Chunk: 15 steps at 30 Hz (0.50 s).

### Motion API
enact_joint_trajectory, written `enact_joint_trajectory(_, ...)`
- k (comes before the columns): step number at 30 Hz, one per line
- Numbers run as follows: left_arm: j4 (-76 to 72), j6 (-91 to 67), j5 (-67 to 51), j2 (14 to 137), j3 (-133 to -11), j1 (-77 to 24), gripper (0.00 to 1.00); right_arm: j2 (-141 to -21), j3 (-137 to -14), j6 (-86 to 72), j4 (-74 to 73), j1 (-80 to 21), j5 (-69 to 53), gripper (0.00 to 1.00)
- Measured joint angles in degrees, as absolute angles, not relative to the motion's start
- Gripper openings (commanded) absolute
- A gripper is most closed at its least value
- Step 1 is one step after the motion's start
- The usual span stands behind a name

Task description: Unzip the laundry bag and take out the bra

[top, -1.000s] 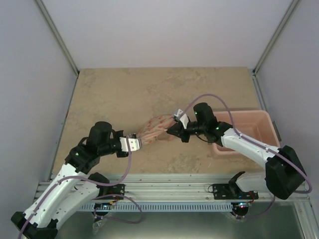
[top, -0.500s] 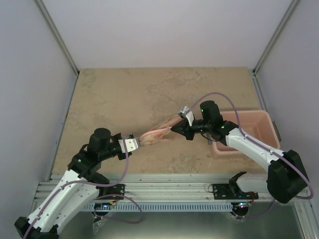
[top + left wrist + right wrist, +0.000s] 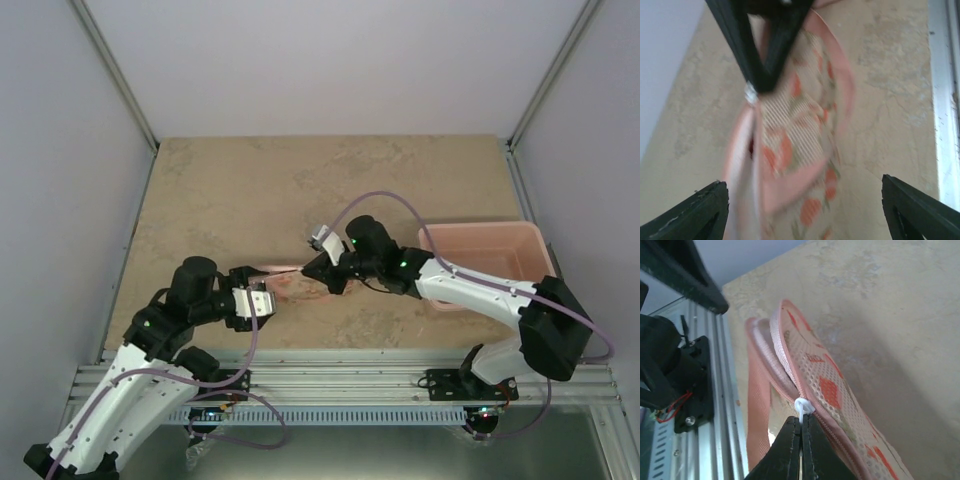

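The right gripper, seen from the top camera, was clamped on the zip pull partway along the laundry bag's upper edge. The bag showed as a broad shape held above the table, with its long axis running roughly from 9 o'clock to 3 o'clock. The left gripper sat at the 9 o'clock end, so the bag bridged the two arms and neither was clearly nearer. A pink tub stood well apart, at 3 o'clock from the right gripper.

From the left wrist camera, the left gripper's fingers stood wide apart at the lower corners and pinched nothing. The blurred bag ran up between them toward 12 o'clock, where the right gripper's black fingertips met on the zip pull. A dark red sliver in the gap at the bag's 9 o'clock side was probably the bra, which was otherwise hidden inside.

From the right wrist camera, the right fingers were closed tight on the white zip pull, and the bag stood on its edge. Toward 11 o'clock from the pull, on the left arm's side, the pink rims stood apart. Toward 5 o'clock the zip looked closed, and no bra showed in this view. By my judgement, further opening meant drawing the pull along the long axis away from the left gripper, which would have to close on its end first to hold the bag.
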State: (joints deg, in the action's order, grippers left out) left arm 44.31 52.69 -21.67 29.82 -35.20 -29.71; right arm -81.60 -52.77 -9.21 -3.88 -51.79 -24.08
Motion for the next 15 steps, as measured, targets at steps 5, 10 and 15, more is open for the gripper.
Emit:
enact_joint_trajectory(5, 39.4, 46.6, -21.8, 30.9, -36.5, -29.7, 0.78, -84.8, -55.4, -8.9, -2.6, -55.5, -24.3, 0.01)
enact_joint_trajectory(10, 35.5, 43.9, -21.3, 33.6, -35.6, -29.9, 0.76, -86.3, -56.5, -7.4, -2.3, -57.0, -27.4, 0.01)
enact_joint_trajectory(15, 35.9, 46.0, -20.3, 34.5, -33.9, -30.1, 0.52, -86.3, -56.5, -6.5, -2.2, -57.5, -29.2, 0.00)
